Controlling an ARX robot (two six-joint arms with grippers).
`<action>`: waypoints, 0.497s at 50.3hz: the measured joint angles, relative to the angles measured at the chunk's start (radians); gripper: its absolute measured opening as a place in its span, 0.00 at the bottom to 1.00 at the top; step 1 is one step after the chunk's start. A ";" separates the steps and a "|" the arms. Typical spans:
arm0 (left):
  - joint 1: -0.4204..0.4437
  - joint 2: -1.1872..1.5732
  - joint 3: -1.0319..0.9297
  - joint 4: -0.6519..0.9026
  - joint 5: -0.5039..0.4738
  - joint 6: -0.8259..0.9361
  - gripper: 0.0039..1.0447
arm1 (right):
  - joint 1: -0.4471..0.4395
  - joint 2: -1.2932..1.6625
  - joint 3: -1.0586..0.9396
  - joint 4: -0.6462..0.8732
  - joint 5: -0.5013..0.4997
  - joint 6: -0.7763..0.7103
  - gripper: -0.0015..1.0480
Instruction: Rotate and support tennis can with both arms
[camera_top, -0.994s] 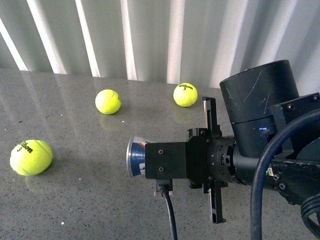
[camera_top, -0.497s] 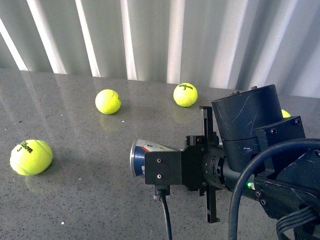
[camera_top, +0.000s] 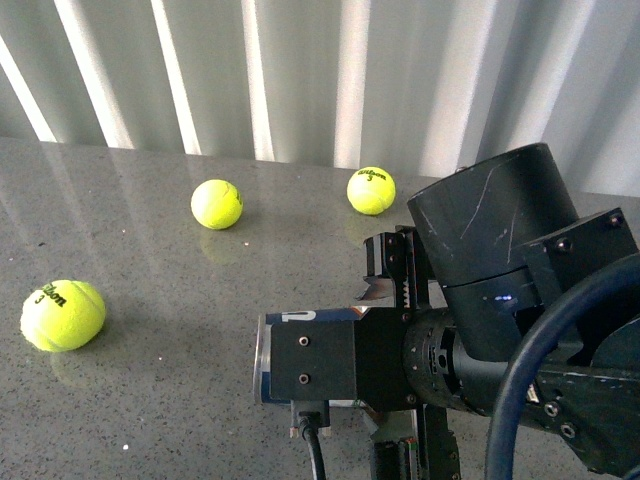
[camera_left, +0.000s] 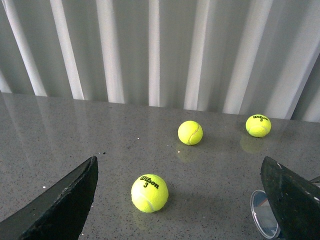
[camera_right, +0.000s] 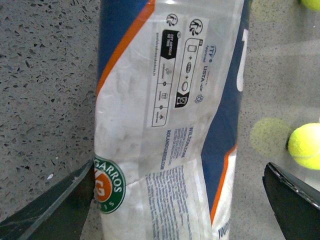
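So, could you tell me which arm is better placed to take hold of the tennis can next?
Right. The right pincer straddles the lying tennis can, whose label fills its wrist view. The left pincer hangs open over the table, with only the can's rim at its view's edge.

- worktop (camera_top: 150, 400): grey speckled stone-look, polished, glossy.
- tennis can (camera_right: 165, 125): smooth glossy printed label, creased; shiny metal rim (camera_top: 259, 360).
- tennis balls (camera_top: 62, 314) (camera_top: 216, 203) (camera_top: 370, 190): fuzzy yellow felt.
- right arm (camera_top: 500, 230) housing: matt black, scuffed.
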 joint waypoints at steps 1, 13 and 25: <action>0.000 0.000 0.000 0.000 0.000 0.000 0.94 | 0.000 -0.009 0.000 -0.006 0.000 0.003 0.93; 0.000 0.000 0.000 0.000 0.000 0.000 0.94 | -0.011 -0.137 -0.003 -0.129 -0.032 0.103 0.93; 0.000 0.000 0.000 0.000 0.000 0.000 0.94 | -0.085 -0.314 -0.062 -0.167 -0.110 0.282 0.93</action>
